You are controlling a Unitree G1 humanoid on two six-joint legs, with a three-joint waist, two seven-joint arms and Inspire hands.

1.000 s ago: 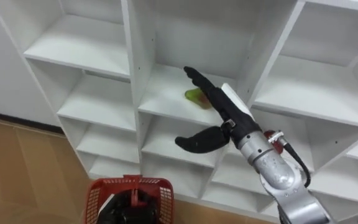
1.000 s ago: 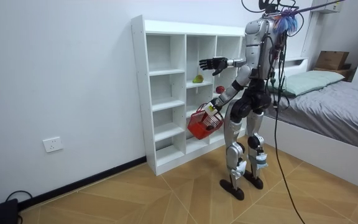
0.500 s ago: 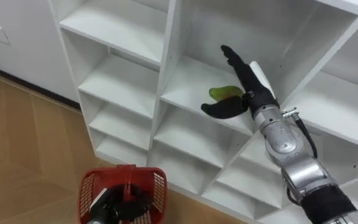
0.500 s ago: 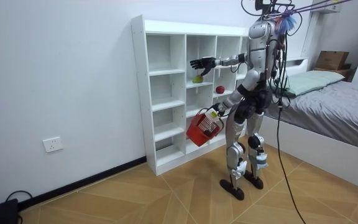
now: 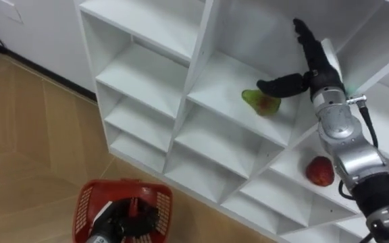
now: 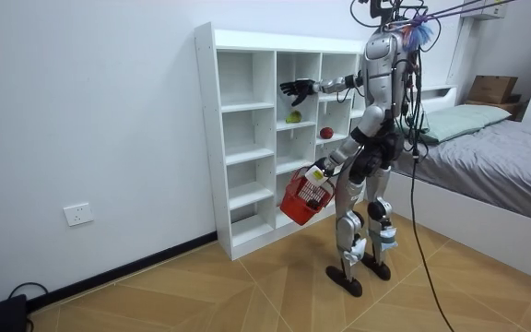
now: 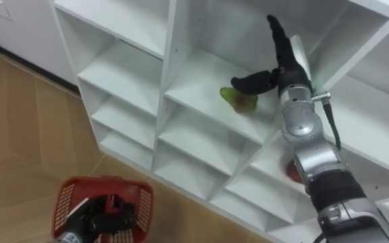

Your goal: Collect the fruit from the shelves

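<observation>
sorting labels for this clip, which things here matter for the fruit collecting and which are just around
For the job: green pear, red fruit, red basket in left hand, white closet, open right hand.
Just around: bed, cardboard box, wall socket.

Bright, even room light with soft shadows.

shelf [image 5: 154, 74]: white laminate, smooth matt | basket [image 5: 86, 202]: red plastic mesh | floor [image 5: 19, 135]: wood, slight sheen | pear [image 5: 262, 102]: smooth green skin | right hand [image 5: 314, 69]: matt black plastic
</observation>
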